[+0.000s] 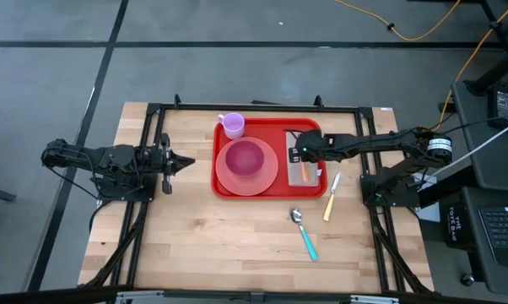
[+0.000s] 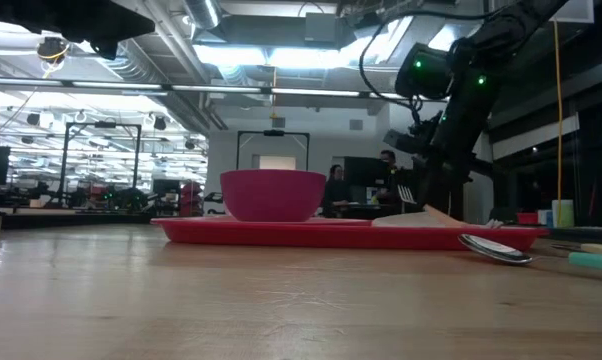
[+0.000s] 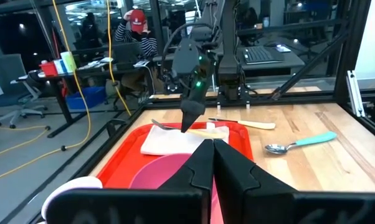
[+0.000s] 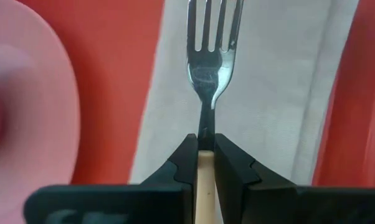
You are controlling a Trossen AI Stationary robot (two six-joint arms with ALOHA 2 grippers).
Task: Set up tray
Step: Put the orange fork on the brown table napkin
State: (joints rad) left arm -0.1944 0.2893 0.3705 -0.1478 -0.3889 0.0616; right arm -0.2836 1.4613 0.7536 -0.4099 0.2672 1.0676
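The red tray (image 1: pixel 275 187) lies mid-table. It carries a pink plate (image 1: pixel 271 173) with a magenta bowl (image 1: pixel 245 157) and a white napkin (image 1: pixel 298 175). A lilac cup (image 1: pixel 232 125) stands at its far left corner. My right gripper (image 1: pixel 303 157) is over the napkin, shut on a fork (image 4: pixel 211 43) with a pale handle. My left gripper (image 1: pixel 186 162) hangs shut and level, left of the tray, touching nothing. My right gripper pinches the fork between its two fingers where the steel neck meets the pale handle (image 4: pixel 205 142). The fingers point steeply down, across the fork. The tines (image 3: pixel 159 125) point toward the tray's far edge, low over the napkin (image 4: pixel 275 93); whether they rest on it I cannot tell.
A knife with a yellow handle (image 1: pixel 331 200) lies on the table just right of the tray. A spoon with a teal handle (image 1: pixel 305 233) lies nearer the front. Bare wood spreads across the near half. People sit at desks beyond the table.
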